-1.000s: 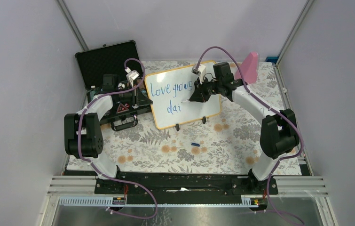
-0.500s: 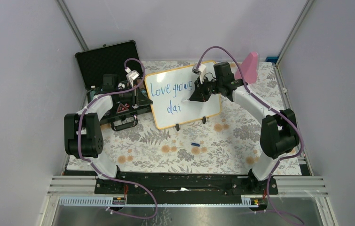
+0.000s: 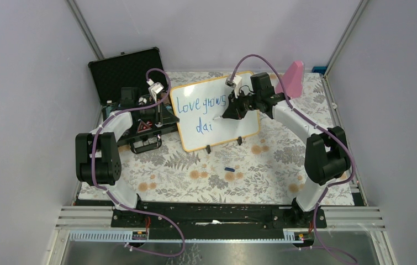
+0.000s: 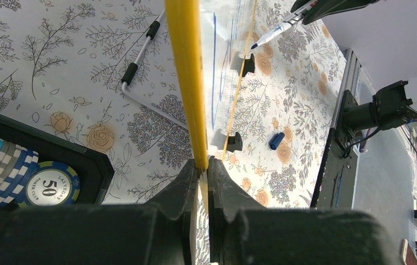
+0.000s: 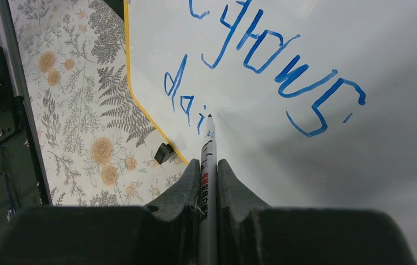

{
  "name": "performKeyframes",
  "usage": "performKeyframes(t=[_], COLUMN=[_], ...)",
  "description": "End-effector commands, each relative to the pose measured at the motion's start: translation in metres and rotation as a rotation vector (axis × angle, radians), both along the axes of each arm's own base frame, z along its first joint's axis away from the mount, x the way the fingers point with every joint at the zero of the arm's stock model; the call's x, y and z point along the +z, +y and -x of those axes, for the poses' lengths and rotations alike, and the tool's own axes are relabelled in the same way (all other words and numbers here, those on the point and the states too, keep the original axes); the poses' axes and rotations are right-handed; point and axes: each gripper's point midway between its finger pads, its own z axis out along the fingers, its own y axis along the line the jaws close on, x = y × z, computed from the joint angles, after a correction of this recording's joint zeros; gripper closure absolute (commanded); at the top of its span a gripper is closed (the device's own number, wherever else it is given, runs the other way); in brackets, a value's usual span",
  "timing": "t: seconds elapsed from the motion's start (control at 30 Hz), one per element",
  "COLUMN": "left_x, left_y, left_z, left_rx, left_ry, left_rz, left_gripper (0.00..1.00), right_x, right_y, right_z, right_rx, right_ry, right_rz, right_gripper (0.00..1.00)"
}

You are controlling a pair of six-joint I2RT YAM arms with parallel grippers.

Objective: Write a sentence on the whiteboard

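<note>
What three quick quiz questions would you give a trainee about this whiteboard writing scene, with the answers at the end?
1. True or false: the left gripper is shut on the yellow rim of the whiteboard.
2. Multiple choice: the right gripper holds A) a poker chip, B) a marker, C) a cloth.
3. Fill in: the second line of the sentence reads only "___" at this moment.

Key: 1 true; 2 B; 3 dai.
</note>
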Motion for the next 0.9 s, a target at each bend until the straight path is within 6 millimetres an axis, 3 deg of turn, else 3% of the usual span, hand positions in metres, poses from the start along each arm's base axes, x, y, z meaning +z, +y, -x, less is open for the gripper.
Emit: performKeyframes(t=[0.0, 0.57, 0.87], left_x=[0.0175, 0.0157, 0.0149], left_y=[0.0010, 0.0009, 0.0010], left_z=[-0.0154, -0.0161, -0.0158], left_rx=[-0.010, -0.011, -0.011], left_ry=[-0.125, -0.120, -0.119], left_rz=[-0.025, -0.028, -0.030], left_gripper=[1.00, 1.00, 1.00], right_x=[0.0057, 0.0089, 0.0001], right_y=[0.0048, 0.0108, 0.0117], right_z=[-0.0069, -0.0127, -0.0132], right_rx=[0.007, 0.008, 0.006], right_ry=[-0.024, -0.029, -0.018], right_rz=[-0.022, -0.037, -0.022], right_gripper=[1.00, 1.00, 1.00])
